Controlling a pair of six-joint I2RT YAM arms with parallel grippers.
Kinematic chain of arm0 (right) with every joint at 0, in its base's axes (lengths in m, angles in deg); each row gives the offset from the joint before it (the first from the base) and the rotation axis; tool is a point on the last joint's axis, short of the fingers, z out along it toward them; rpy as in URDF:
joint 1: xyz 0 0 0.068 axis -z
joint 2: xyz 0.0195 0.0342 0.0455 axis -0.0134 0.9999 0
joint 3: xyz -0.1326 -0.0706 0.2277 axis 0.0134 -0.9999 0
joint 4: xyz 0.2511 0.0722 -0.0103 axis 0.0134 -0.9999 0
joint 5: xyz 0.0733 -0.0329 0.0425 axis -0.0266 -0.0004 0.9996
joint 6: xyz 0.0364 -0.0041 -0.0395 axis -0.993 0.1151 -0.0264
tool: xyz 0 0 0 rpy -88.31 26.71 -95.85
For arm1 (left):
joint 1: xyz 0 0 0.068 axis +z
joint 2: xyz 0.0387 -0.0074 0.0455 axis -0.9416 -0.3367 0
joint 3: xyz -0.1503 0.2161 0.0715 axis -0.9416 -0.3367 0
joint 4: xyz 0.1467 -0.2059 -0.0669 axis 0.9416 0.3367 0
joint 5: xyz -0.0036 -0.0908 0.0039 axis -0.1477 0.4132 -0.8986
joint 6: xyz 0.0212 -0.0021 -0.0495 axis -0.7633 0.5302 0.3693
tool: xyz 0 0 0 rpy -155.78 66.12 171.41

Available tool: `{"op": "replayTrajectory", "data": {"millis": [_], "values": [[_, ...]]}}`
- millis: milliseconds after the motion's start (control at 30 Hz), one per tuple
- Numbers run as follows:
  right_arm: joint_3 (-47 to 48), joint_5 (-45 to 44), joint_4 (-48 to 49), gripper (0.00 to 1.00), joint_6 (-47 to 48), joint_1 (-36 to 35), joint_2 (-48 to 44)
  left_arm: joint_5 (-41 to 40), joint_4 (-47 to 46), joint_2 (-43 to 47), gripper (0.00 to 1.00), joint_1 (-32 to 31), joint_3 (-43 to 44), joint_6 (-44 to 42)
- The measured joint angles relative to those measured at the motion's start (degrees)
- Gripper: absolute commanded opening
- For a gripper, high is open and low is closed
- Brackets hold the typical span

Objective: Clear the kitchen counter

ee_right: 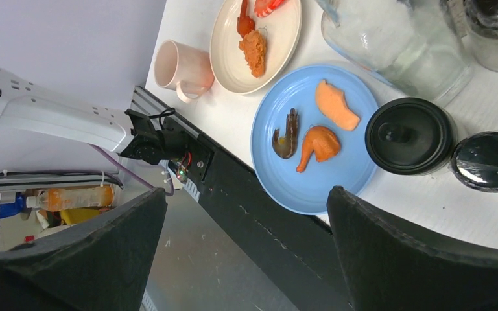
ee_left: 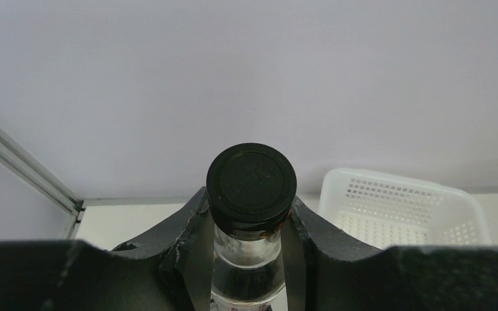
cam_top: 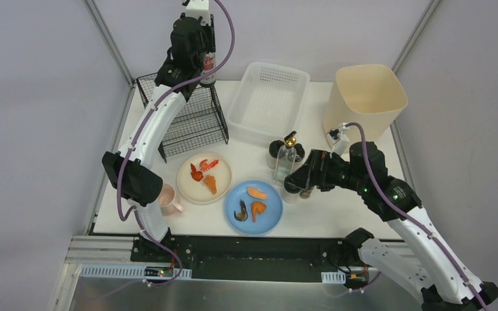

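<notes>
Where left jaws grip, bottle [ee_left: 251, 184] body cropped

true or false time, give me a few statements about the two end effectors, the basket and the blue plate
1. The left end effector is clamped on a clear bottle with a round black cap. True.
2. The right end effector holds a black-lidded jar. False: its jaws stand open with nothing between them.
3. The white perforated plastic basket contains a plate. False: nothing lies in it.
4. The round blue plate carries three food pieces. True.
</notes>
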Motion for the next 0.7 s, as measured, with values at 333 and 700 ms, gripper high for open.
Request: {"op": "replayTrajectory", "data": {"millis": [333, 700], "values": [[-1.79, 2.51, 2.75, 0.99, -1.14, -0.02, 0.55, -2.93, 1.29, -7.61, 0.0, 2.56, 11.65, 0.07], [-1.79, 2.56, 2.8, 0.99, -1.05, -0.17, -0.44, -5.42, 1.73, -11.74, 0.0, 6.01, 11.82, 1.22]]}}
